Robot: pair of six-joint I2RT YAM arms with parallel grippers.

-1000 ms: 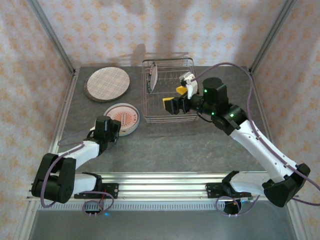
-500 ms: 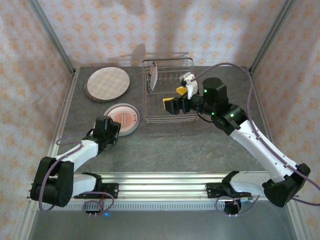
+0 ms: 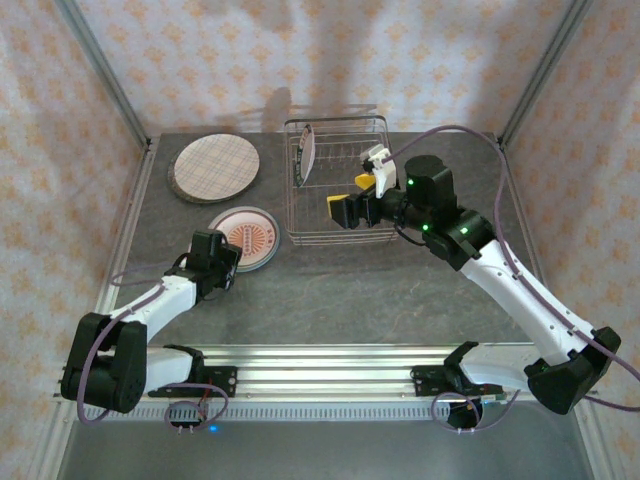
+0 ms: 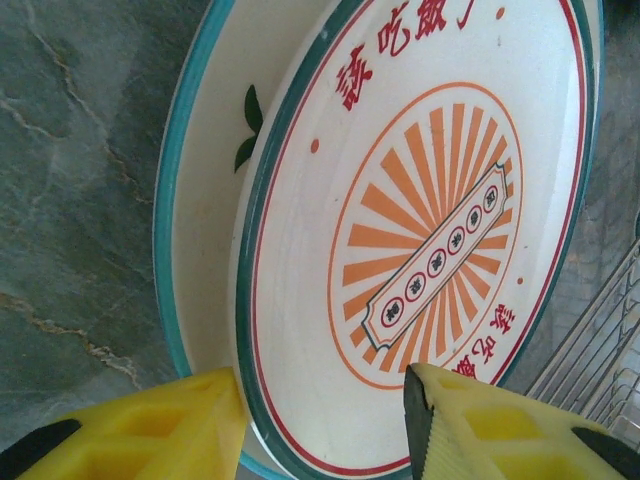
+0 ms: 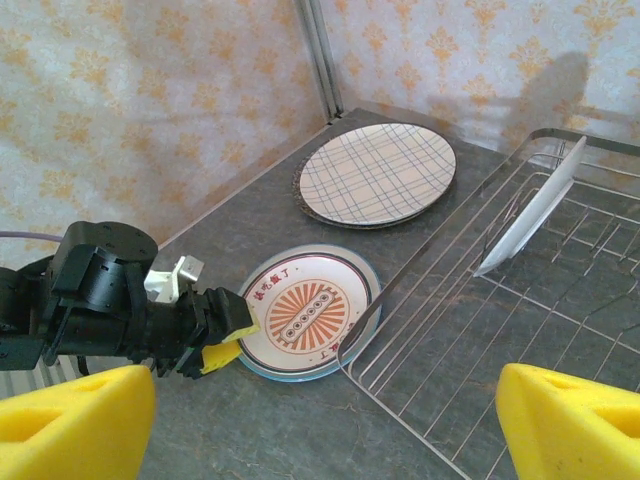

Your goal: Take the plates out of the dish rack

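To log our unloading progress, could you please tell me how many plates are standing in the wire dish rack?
1: a pale round plate leans upright on its edge in the far-left corner of the silvery wire dish rack. The open wires appear to hide no others.

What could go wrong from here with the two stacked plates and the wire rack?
The left gripper straddles the rim of the round orange-sunburst plate; retreating could drag it off the teal-rimmed plate beneath. The white plate leans tilted in the silvery wire dish rack; the open right gripper may topple it.
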